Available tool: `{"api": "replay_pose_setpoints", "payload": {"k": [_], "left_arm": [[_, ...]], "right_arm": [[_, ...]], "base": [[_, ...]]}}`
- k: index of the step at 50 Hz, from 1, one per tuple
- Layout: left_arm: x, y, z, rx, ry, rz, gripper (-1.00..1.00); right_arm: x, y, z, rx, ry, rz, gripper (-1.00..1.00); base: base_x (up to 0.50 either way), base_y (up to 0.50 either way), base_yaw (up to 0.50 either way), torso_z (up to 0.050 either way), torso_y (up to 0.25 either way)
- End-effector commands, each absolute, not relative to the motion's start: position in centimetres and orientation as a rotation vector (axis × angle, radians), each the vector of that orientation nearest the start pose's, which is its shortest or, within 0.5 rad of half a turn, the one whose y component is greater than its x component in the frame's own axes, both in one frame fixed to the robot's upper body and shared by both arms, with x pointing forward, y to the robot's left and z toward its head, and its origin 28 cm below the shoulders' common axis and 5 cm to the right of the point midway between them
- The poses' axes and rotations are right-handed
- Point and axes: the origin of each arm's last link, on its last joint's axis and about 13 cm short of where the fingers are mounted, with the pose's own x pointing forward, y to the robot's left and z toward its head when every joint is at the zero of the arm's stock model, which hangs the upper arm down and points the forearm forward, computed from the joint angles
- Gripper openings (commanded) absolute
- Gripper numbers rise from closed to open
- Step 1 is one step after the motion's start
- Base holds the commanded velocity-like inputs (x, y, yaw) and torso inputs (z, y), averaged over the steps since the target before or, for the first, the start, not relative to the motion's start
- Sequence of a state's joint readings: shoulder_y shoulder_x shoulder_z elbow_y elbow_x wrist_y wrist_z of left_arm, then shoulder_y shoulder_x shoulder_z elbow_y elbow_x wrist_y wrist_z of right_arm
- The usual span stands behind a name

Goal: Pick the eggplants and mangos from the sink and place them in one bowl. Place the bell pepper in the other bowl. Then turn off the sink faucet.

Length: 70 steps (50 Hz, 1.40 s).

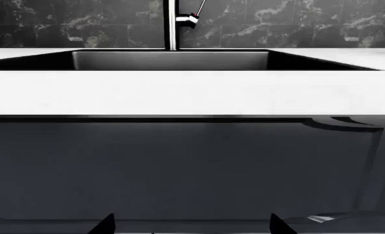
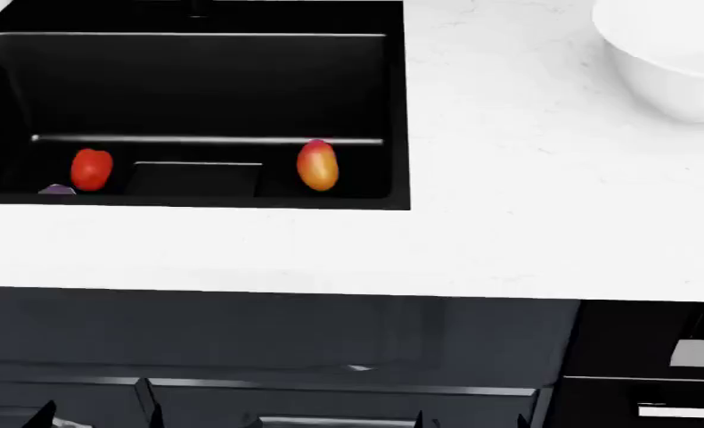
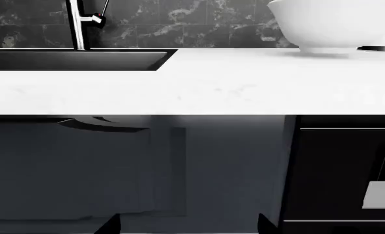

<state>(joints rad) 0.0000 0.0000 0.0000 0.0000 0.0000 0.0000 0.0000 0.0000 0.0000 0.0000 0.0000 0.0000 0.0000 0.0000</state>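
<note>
The black sink [image 2: 198, 53] is set in the white counter. Inside it lie a red bell pepper [image 2: 91, 169] at the left and an orange-red mango [image 2: 317, 166] by the right wall. A sliver of purple eggplant [image 2: 57, 189] peeks over the basin's near rim. A white bowl [image 2: 673, 62] stands on the counter at the far right. The faucet [image 1: 172, 24] rises behind the basin, its lever [image 1: 191, 18] angled up. My left gripper [image 1: 191, 226] and right gripper [image 3: 188, 226] hang open and empty below the counter edge, facing the cabinet fronts.
The white countertop [image 2: 495, 223] runs between sink and bowl. Dark cabinet doors [image 2: 269, 339] fill the space under it, with a black drawer front and pale handle [image 2: 697, 355] at the right. A dark marble backsplash [image 3: 179, 24] closes the back.
</note>
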Motion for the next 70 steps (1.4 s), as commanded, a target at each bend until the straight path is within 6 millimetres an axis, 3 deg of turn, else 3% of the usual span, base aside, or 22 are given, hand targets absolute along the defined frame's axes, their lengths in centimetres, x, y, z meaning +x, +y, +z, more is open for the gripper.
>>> {"api": "replay_pose_setpoints", "payload": {"k": [1,28,54,70], "left_arm": [[21.14,20.63,1.24,0.000,0.002,0.003,1.00],[21.18,20.67,1.29,0.014,-0.001,0.012,1.00],[21.32,20.84,1.13,0.030,0.009,0.033,1.00],[21.32,20.76,0.92,0.047,0.043,0.031,1.00]], "right_arm": [[21.08,-9.62,1.35,-0.003,-0.006,-0.001,1.00],[21.14,-9.58,1.26,-0.035,0.004,0.010,1.00],[21.15,-9.63,1.31,-0.051,0.002,-0.003,1.00],[21.10,-9.64,1.29,-0.054,0.008,-0.015,1.00]], "base": [[0.00,0.00,0.00,0.000,0.000],[0.00,0.01,0.00,0.000,0.000],[0.00,0.46,0.00,0.000,0.000],[0.00,0.14,0.00,0.000,0.000]]}}
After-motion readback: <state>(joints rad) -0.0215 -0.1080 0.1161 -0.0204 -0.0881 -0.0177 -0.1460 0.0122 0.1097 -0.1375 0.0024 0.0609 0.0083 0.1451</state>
